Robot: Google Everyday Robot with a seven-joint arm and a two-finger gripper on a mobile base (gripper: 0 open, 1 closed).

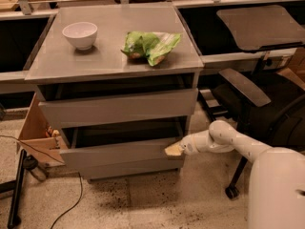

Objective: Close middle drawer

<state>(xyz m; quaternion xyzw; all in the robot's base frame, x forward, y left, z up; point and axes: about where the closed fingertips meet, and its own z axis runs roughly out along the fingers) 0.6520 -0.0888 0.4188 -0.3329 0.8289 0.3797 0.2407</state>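
Observation:
The middle drawer (119, 154) of the grey cabinet (114, 61) stands a little way out, its plain flat front below the taller top drawer (119, 108). A strip of its dark inside shows above the front. My gripper (174, 150) is at the right end of the drawer front, its yellowish tip touching the front face. The white arm (224, 140) reaches in from the lower right. The lowest drawer (133, 168) shows as a narrow band under the middle one.
A white bowl (80, 35) and a green bag (150, 46) lie on the cabinet top. An open cardboard box (35, 132) stands at the cabinet's left. A black office chair (257, 99) stands to the right. Cables and a stand leg cross the floor at left.

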